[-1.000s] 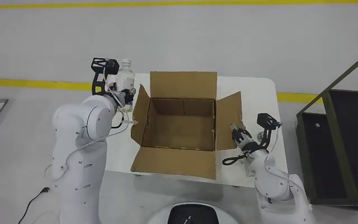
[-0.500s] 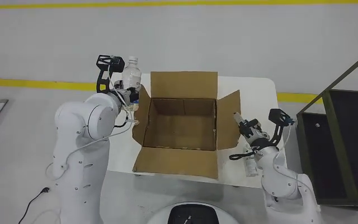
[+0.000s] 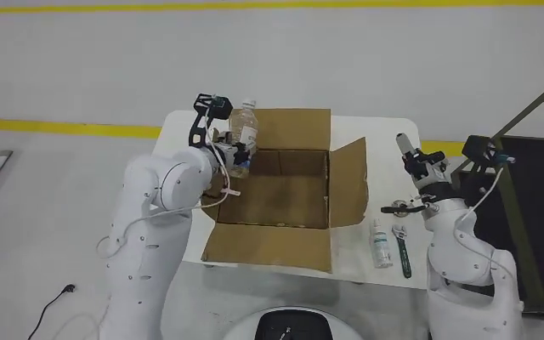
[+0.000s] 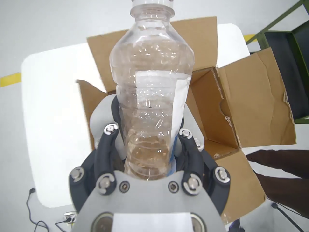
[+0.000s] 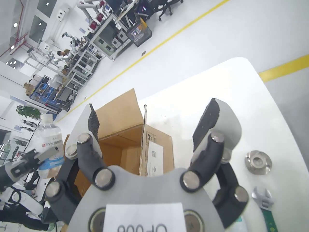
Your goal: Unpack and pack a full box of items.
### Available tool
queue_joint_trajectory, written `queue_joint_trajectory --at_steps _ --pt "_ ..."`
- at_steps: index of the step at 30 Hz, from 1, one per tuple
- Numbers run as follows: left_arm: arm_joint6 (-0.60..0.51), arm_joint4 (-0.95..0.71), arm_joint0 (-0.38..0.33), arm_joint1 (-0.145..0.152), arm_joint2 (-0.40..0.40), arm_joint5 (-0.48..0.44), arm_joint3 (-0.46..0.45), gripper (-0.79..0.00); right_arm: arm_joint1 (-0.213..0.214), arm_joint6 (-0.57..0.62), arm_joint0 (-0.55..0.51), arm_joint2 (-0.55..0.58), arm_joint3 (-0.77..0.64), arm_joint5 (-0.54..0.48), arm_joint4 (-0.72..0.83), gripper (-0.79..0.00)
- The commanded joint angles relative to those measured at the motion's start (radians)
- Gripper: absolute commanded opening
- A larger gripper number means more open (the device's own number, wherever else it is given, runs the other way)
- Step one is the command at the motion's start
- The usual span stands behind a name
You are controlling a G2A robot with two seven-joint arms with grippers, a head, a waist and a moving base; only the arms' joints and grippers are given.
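Packing step, I judge: the left tool (image 4: pixel 148 131) is clamped on the bottle (image 3: pixel 244 127), held above the box's (image 3: pixel 268 246) far-left corner. The right tool (image 5: pixel 153 119) hangs apart over the desk's (image 3: pixel 382 136) right side. Next: lower the bottle inside, then release.

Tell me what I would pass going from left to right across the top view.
The water bottle in the left claw → cardboard box → small white bottle → wrench.
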Motion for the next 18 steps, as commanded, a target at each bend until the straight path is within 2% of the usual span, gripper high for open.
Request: queue_joint_trajectory --at_steps 1,11,18 --pt "-0.006 -0.028 -0.008 -0.003 0.025 0.005 0.05 -0.785 0.003 -0.009 0.013 0.01 0.008 -0.004 -0.008 0.0" --pt "-0.105 -0.064 -0.007 -0.011 0.134 0.041 0.16 -0.785 0.01 -0.025 0.021 0.032 0.025 -0.003 -0.006 0.0" --pt "-0.105 -0.064 -0.007 -0.011 0.134 0.041 0.16 -0.785 0.016 -0.033 0.024 0.018 0.036 -0.045 -0.023 0.0"
